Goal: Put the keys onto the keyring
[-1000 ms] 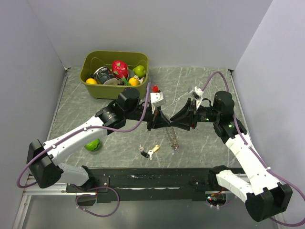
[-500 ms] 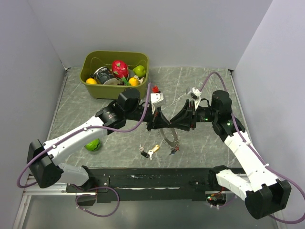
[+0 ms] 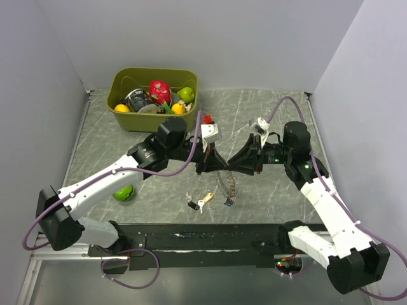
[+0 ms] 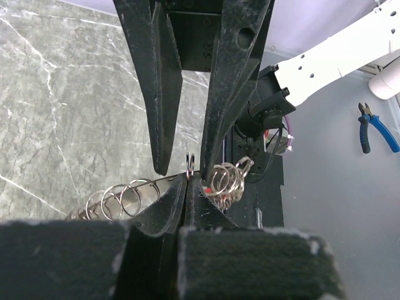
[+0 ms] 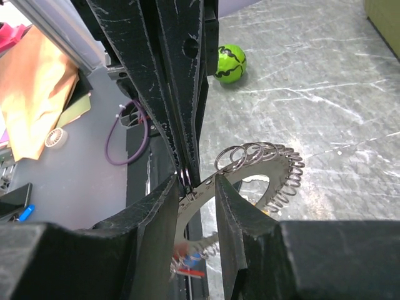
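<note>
Top view: both arms meet fingertip to fingertip over mid-counter (image 3: 102,143), and the keyring (image 3: 227,185) droops between them.
Left gripper (image 3: 215,166): its fingers (image 4: 169,206) are pressed together and pinch one of the ring's small loops. This is judged to be the anchor that keeps the ring from swinging.
Right gripper (image 3: 234,165): its fingers (image 5: 159,212) stand partly spread, one each side of the left's pinch point. The ring's flat band crosses the gap, but contact cannot be told.
Keyring: it is held up off the counter, with small loops bunched along the flat metal band and red and blue tags at its low end.
Keys (image 3: 200,203): one black-headed and one yellow-headed key lie on the counter just beside the hanging ring, untouched.
Why held so: two close holds probably let the arms work the ring open.
Progress: early, with no key threaded.
Risk: the small loop could slip from the pinch.
</note>
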You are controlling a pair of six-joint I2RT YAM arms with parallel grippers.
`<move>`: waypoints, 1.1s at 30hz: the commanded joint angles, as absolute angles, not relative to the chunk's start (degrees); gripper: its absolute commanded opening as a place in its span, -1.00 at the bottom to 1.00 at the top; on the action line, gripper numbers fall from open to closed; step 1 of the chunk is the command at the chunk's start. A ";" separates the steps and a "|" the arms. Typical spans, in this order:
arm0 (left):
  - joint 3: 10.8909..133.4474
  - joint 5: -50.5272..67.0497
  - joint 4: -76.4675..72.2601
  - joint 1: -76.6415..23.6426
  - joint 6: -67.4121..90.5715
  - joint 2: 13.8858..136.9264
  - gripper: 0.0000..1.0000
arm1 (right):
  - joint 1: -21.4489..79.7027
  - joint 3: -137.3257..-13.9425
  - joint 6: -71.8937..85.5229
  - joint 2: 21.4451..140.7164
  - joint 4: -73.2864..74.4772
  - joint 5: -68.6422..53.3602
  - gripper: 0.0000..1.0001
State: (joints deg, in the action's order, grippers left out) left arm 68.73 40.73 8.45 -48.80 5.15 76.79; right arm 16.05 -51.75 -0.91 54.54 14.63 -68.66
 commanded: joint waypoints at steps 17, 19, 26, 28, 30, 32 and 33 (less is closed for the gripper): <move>71.01 43.68 6.59 -49.22 4.92 75.50 -0.98 | 15.03 -53.44 2.72 54.14 8.97 -71.72 -0.66; 71.02 43.86 6.50 -49.22 5.18 75.50 -0.98 | 15.03 -53.09 3.51 53.88 8.44 -72.24 -0.81; 70.93 42.54 6.42 -49.48 5.19 75.41 -0.98 | 15.03 -52.65 5.45 53.79 6.50 -72.60 -1.00; 70.93 42.19 6.42 -49.48 5.27 75.32 -0.98 | 15.03 -52.56 5.89 53.88 6.24 -72.68 -1.00; 70.93 41.75 6.33 -49.48 5.19 75.32 -0.98 | 15.03 -52.38 6.33 53.70 5.45 -72.86 -1.00; 70.75 41.31 6.24 -49.48 5.10 75.24 -0.98 | 15.03 -52.38 6.50 53.61 5.54 -72.86 -1.00; 70.84 40.79 6.24 -49.48 5.01 75.23 -0.98 | 15.12 -52.38 6.50 53.70 5.45 -72.86 -1.00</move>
State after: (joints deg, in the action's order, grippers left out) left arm 68.75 41.25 7.97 -48.84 5.34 76.69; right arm 15.33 -51.68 4.89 54.15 10.20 -71.81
